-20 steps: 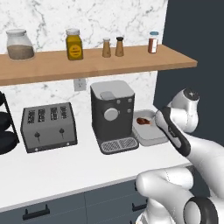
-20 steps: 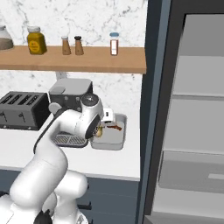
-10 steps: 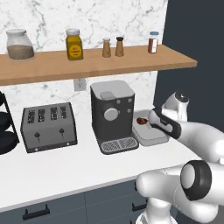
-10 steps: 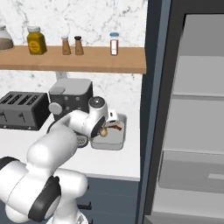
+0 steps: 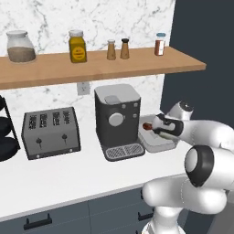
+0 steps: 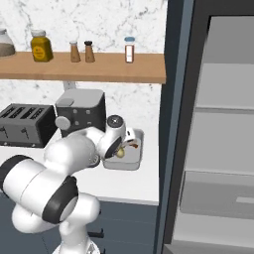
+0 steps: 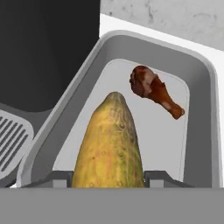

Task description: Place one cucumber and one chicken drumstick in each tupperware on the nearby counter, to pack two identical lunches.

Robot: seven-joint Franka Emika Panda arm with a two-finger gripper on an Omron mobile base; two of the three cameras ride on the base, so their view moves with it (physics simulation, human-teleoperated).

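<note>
fingers (image 7: 107,177) grasping cucumber (image 7: 109,144) above tupperware (image 7: 205,109) at bench's right end, beside coffee machine (image 5: 116,119); drumstick (image 7: 154,89) already inside. risk: early release, cucumber tips over rim.

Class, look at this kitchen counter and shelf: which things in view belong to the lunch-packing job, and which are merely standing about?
Belong to the job:
tupperware
chicken drumstick lying in it
cucumber held by the gripper above it

Standing about:
coffee machine
toaster
jars and shakers on the shelf
</note>
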